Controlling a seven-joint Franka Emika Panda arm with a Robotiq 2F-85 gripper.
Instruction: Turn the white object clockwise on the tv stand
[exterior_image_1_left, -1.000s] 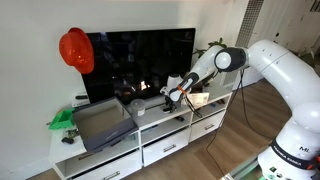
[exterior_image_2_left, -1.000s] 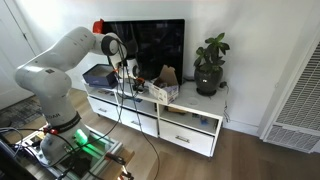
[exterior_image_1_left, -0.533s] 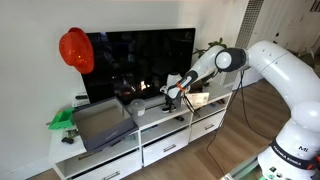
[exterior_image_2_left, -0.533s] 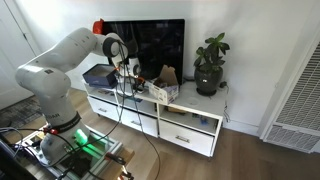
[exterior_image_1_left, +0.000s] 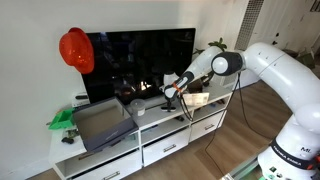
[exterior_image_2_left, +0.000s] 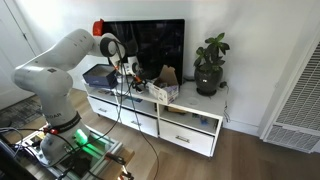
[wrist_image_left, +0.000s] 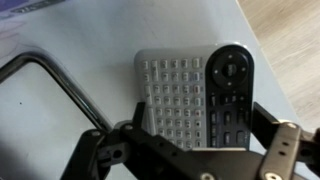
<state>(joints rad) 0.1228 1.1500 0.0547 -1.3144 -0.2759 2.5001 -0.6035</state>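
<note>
In an exterior view the white robot arm is reaching over the long, low, glossy white tv stand. Its Robotiq gripper is hanging just above the top, in front of the black flat TV. A red helmet-like thing is sitting at the screen's corner, and a grey open box is lying well apart from the gripper. The white object is too small to pick out here. In an exterior view the gripper is hovering over the tv stand, with a brown-and-white carton near it and a potted green plant further along. In the wrist view the flat white keypad remote with a black button strip is lying on the stand's top, near its edge. It is sitting directly under the gripper. The fingers are spread wide, one past each long side, gripping nothing. The remote's long axis seems to be running away from the wrist, across the finger line, though its near end is hidden. A shiny metal loop is lying just beside one finger and will likely be in the way of a clockwise turn.
</note>
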